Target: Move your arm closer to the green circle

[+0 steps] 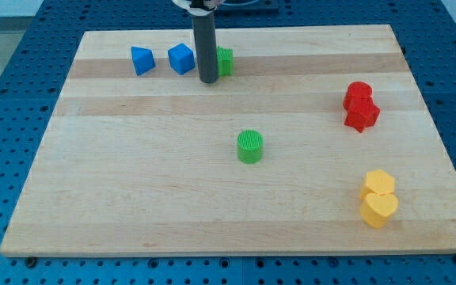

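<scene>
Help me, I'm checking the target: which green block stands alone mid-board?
The green circle, a ribbed cylinder alone mid-board. The other green block sits at the view's top, beside my tip.

Pale wooden board (133,174), smooth, matt; green circle (250,146), ribbed plastic; rod matt dark

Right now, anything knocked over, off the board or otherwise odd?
Nothing stands out. All blocks sit flat on the wooden board. My tip is at the view's top, beside a green block it partly hides, well above the green circle. Red pair and yellow pair each sit touching.
</scene>
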Controlling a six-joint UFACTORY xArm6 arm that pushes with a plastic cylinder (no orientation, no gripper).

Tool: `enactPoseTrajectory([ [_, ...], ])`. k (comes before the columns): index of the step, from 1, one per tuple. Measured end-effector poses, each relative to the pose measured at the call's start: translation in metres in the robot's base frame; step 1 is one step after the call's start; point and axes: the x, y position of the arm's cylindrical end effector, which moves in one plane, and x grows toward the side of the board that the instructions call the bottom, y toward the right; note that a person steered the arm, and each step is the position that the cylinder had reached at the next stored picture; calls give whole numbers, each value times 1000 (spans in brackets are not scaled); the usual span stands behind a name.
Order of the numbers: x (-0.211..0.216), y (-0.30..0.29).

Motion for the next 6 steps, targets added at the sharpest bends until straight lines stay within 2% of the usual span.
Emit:
enactPoseTrajectory([
  [1, 2, 9],
  [4, 180, 9],
  [5, 180, 10],
  [6, 180, 46],
])
